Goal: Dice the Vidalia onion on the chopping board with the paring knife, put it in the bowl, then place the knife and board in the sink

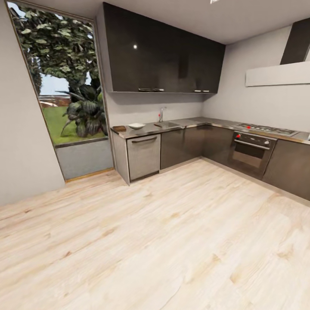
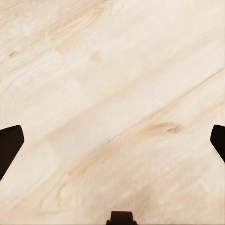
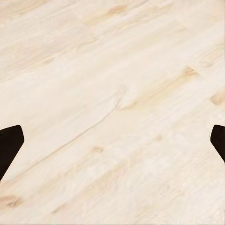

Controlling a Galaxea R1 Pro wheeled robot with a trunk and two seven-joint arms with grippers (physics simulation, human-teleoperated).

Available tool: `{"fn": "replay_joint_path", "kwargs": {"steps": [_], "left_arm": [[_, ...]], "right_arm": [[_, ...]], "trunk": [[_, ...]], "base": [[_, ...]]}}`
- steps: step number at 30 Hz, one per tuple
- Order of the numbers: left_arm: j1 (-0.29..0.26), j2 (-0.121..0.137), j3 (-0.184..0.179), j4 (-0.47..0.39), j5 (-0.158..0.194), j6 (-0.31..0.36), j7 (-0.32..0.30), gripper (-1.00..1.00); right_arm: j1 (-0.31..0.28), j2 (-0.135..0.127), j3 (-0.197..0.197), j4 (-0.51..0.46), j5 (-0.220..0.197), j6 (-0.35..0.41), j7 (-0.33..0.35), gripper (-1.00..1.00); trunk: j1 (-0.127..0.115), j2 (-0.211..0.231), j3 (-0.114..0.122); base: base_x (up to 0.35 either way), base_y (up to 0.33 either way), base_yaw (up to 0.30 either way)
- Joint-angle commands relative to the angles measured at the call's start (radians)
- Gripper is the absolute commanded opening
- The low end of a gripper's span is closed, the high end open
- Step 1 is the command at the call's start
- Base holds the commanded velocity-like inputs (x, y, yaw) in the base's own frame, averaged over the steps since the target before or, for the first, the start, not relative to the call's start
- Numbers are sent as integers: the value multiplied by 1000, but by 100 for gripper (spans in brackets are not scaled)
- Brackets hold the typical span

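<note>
Two grippers are pointing down over bare pale wood floor [image 1: 172, 241]: the left gripper [image 2: 112, 140] is showing its dark fingertips [image 2: 9, 145] at opposite edges of its wrist view, spread wide apart with nothing between them, and the right gripper [image 3: 112, 140] is likewise showing fingertips [image 3: 9, 145] far apart over the floor planks, holding nothing. In the head view the robot is standing well back from the kitchen, with the sink [image 1: 167, 125] sitting in the grey countertop [image 1: 189, 122] at the far wall; taking the sink as landmark, its chrome tap [image 1: 161, 114] is rising just behind the basin, the white bowl [image 1: 136, 126] is resting on the countertop a short way to the sink's left, and the dark brown chopping board [image 1: 119, 128] is lying further left of the sink, just beyond the bowl at the counter's end. The sink's interior is too distant to make out, so the onion and knife cannot be told. To the sink's right the countertop is turning the corner toward a hob [image 1: 267, 129] with an oven [image 1: 252, 153] under it. Dark wall cabinets [image 1: 163, 54] are hanging above the sink, and a tall window [image 1: 64, 86] with foliage is standing well left of it
</note>
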Motion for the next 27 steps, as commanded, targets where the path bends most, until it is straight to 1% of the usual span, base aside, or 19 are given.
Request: {"fn": "replay_joint_path", "kwargs": {"steps": [1,12,27], "left_arm": [[0,0,1,0,1,-3,0,100],[0,-1,0,0,1,-3,0,100],[0,-1,-1,0,0,-3,0,100]], "right_arm": [[0,0,-1,0,1,-2,-1,100],[0,0,-1,0,1,-2,-2,100],[0,0,-1,0,1,-2,-2,100]], "trunk": [[1,0,-1],[1,0,-1],[1,0,-1]], "base": [[345,0,0],[345,-19,0],[331,-107,0]]}}
